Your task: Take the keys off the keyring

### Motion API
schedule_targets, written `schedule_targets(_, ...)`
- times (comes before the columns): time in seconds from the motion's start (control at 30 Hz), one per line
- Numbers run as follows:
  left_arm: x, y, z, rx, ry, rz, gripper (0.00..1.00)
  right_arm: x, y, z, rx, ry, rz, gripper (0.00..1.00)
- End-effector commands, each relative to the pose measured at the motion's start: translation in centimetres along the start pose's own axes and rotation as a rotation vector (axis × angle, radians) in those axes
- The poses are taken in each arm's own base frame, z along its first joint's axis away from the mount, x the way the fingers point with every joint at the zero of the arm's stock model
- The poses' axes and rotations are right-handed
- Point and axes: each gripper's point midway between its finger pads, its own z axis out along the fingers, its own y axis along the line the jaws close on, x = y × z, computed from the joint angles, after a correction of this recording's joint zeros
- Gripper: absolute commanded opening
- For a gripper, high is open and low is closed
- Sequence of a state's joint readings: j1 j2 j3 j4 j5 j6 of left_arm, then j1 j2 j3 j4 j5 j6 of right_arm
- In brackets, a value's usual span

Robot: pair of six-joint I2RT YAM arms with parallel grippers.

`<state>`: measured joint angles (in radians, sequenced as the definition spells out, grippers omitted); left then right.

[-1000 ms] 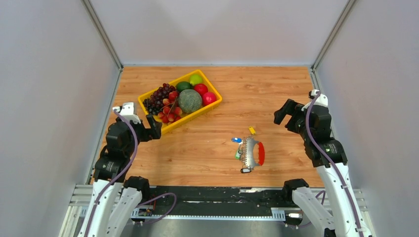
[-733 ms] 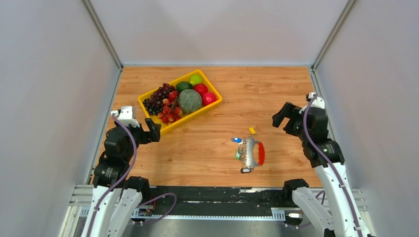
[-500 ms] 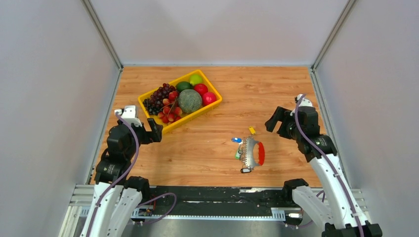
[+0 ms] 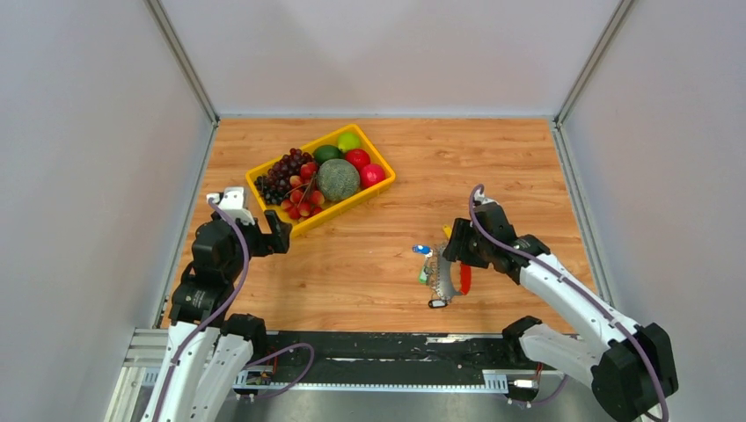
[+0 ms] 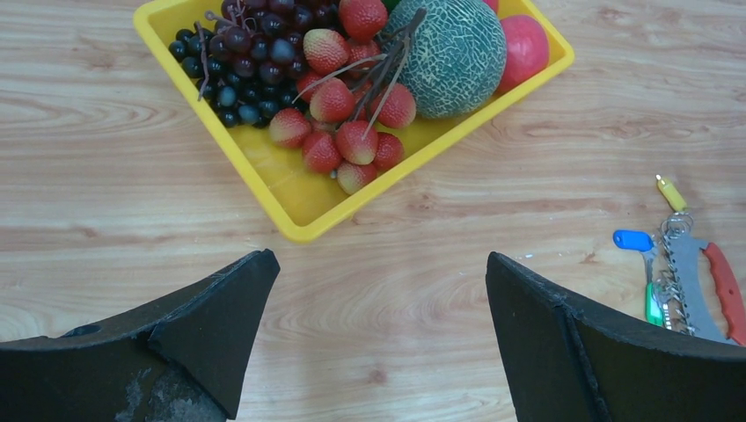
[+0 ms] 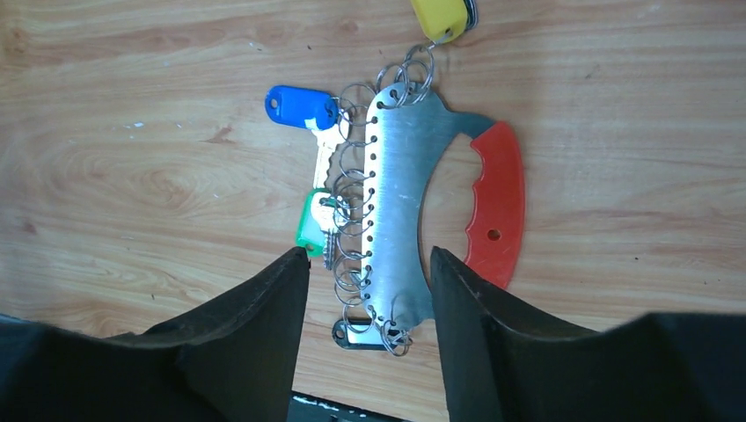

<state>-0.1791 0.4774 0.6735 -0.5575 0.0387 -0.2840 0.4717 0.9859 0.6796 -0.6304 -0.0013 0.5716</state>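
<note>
The keyring (image 6: 400, 189) is a curved silvery plate with a red curved handle (image 6: 494, 207), lying flat on the wooden table (image 4: 369, 264). Small wire rings along its left edge hold the keys: a blue head (image 6: 299, 107), a green head (image 6: 310, 224), a black head (image 6: 356, 334) and a yellow head (image 6: 440, 16). My right gripper (image 6: 368, 255) hovers over the plate's near end, open, with one finger on each side and a gap to both. Far to the left my left gripper (image 5: 378, 257) stands wide open over bare wood, and from there the keyring (image 5: 691, 281) shows at the right edge.
A yellow tray (image 4: 352, 204) with grapes, strawberries, a melon and other fruit stands at the back left, just beyond my left gripper. Grey walls close in the table on three sides. The black rail of the arm bases (image 4: 369, 347) runs along the near edge.
My right arm has swung from the right side of the table down and left over the keyring, and its jaws have narrowed. The left arm has hardly moved.
</note>
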Motion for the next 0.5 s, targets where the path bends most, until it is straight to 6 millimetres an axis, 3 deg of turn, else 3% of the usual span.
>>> schedule_targets(0.0,-0.9,0.1,-0.2,-0.007,-0.040,0.021,1.00,-1.6,1.5,1.8,-0.037,-0.072,0.003,0.53)
schedule_targets(0.23,-0.8,0.2,-0.1,-0.012,-0.037,0.021,1.00,-2.5,2.7,4.5,0.048,-0.071,-0.104,0.48)
schedule_targets(0.47,-0.7,0.3,0.0,-0.014,-0.032,0.022,1.00,-4.1,0.7,5.7,0.199,-0.142,-0.034,0.41)
